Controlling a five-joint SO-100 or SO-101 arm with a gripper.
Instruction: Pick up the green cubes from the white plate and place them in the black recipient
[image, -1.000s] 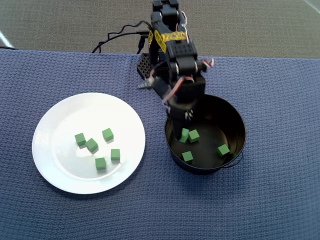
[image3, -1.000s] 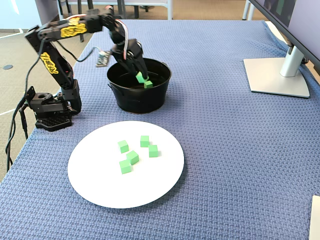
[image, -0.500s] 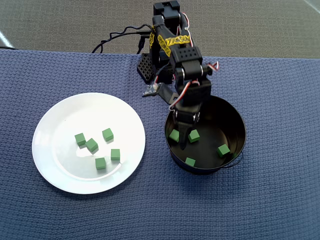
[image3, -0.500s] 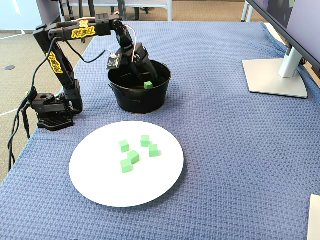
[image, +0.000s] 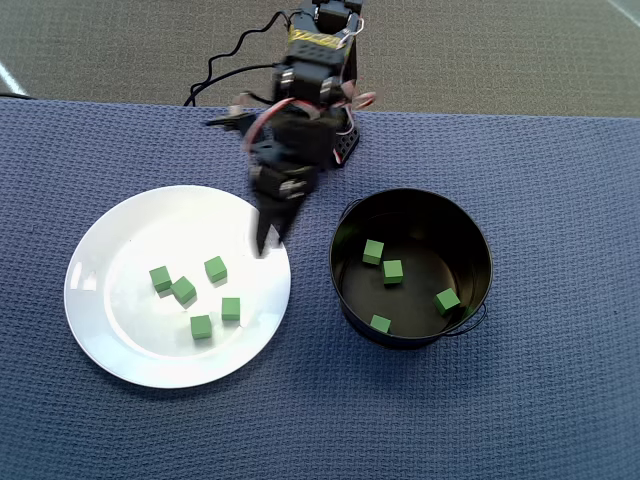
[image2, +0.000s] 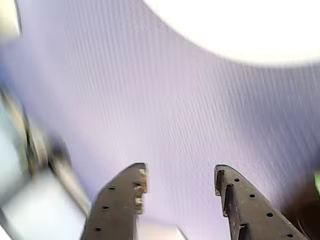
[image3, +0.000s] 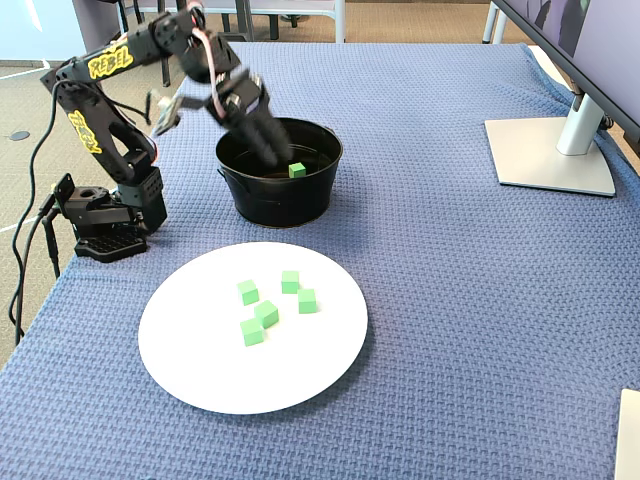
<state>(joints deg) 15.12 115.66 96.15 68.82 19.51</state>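
Note:
Several green cubes (image: 215, 269) lie in a loose cluster on the white plate (image: 120, 330), left of centre in the overhead view; the fixed view shows the same cubes (image3: 290, 282) on that plate (image3: 200, 370). Several more cubes (image: 393, 271) rest inside the black recipient (image: 482, 250), and only one cube (image3: 297, 170) shows over its wall (image3: 280, 205) in the fixed view. My gripper (image: 268, 242) hangs open and empty above the plate's upper right rim, between plate and pot. In the blurred wrist view the fingers (image2: 132, 187) stand well apart over blue cloth, with the plate (image2: 240, 25) ahead.
A blue woven cloth (image: 560, 400) covers the table. The arm's base (image3: 105, 225) and its cables (image: 225, 70) sit at the table's back edge. A monitor stand (image3: 550, 150) occupies the far right in the fixed view.
The gripper has let a cube drop in the pot, lifted out and swung left in the overhead view to the plate's rim. It is now open and empty.

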